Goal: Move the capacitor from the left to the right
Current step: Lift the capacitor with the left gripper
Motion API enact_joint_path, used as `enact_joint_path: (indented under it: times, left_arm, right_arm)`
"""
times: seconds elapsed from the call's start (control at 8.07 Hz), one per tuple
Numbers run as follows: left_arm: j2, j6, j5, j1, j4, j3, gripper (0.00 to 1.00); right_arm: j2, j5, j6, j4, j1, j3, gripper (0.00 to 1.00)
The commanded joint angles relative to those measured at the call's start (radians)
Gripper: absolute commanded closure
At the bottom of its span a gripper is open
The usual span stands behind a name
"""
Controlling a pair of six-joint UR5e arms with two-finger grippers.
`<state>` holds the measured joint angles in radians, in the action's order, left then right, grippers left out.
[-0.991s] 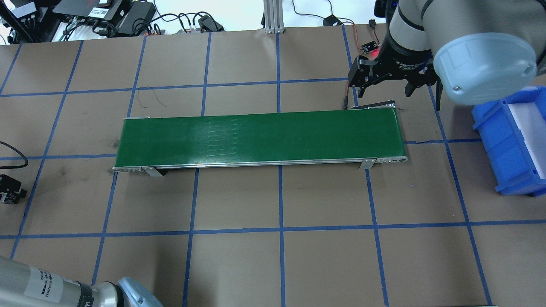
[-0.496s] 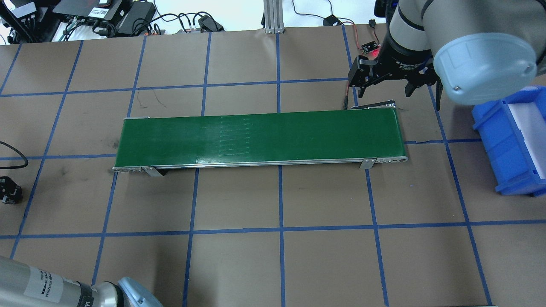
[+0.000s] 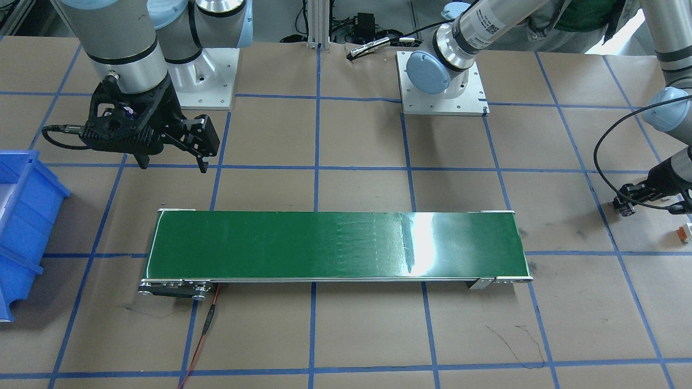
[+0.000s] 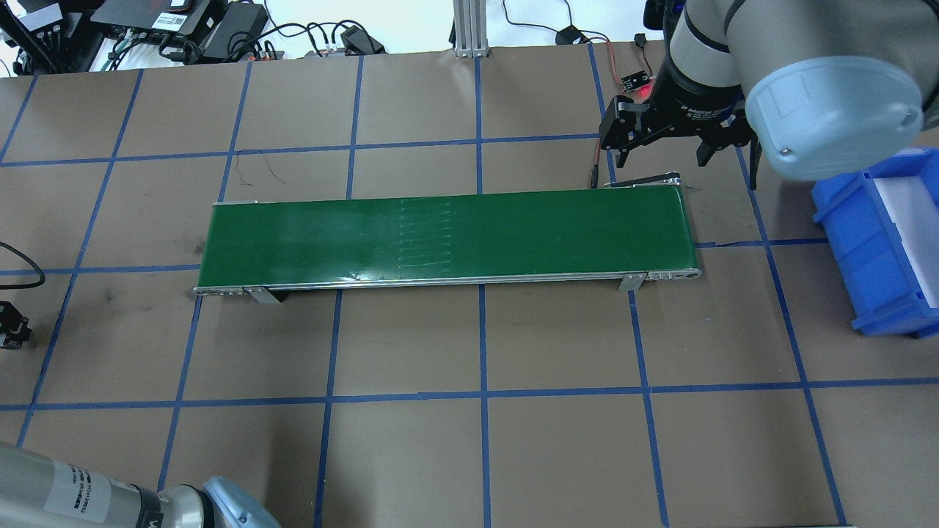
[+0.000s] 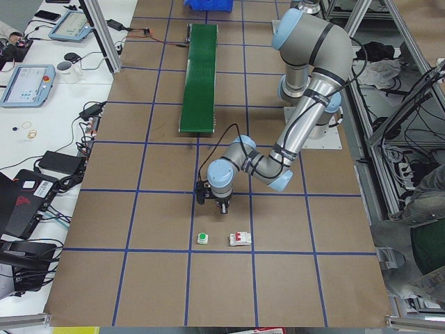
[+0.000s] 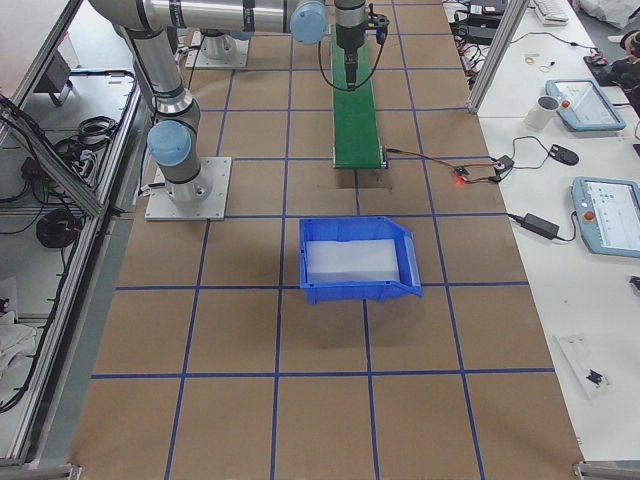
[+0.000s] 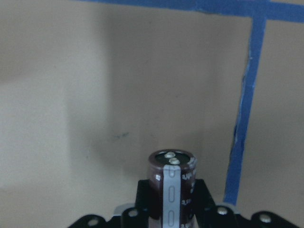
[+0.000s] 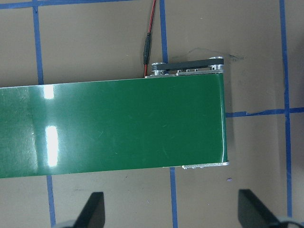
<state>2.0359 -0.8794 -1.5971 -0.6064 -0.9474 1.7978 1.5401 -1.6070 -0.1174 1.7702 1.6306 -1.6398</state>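
The capacitor (image 7: pixel 171 173), a stubby dark cylinder with a pale grey stripe, stands upright between the fingers of my left gripper (image 7: pixel 172 197), just above the brown table paper. My left gripper is shut on it. In the exterior left view this gripper (image 5: pixel 215 203) is low over the table, well short of the near end of the green conveyor belt (image 5: pixel 198 69). My right gripper (image 4: pixel 664 161) is open and empty, hovering by the far side of the belt's right end (image 4: pixel 660 220); it also shows in the front-facing view (image 3: pixel 174 165).
A blue bin (image 4: pixel 873 242) stands to the right of the belt's end. A white breaker with a red switch (image 5: pixel 240 239) and a small green-topped part (image 5: pixel 202 239) lie near my left gripper. A red wire (image 8: pixel 151 28) runs from the belt's motor end.
The seam marks on the green belt have shifted to the right. My left gripper has stayed at the overhead view's left edge. My right gripper has not moved.
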Motion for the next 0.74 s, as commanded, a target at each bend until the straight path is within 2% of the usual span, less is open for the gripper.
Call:
enact_joint_path:
  times: [0.0, 0.12, 0.25, 0.62]
  left_arm:
    - [-0.100, 0.048, -0.049, -0.018, -0.099, -0.002, 1.00]
    - [-0.170, 0.132, -0.053, -0.045, -0.248, -0.011, 1.00]
    - [-0.228, 0.210, -0.050, -0.111, -0.333, -0.012, 1.00]
    - [-0.298, 0.506, -0.041, -0.339, -0.378, -0.012, 1.00]
  right_arm:
    - [0.000, 0.001, -0.001, 0.000, 0.000, 0.000, 0.00]
    - [0.000, 0.001, -0.001, 0.000, 0.000, 0.000, 0.00]
    - [0.000, 0.001, -0.001, 0.000, 0.000, 0.000, 0.00]
    - [0.000, 0.009, -0.001, 0.003, 0.000, 0.000, 0.00]
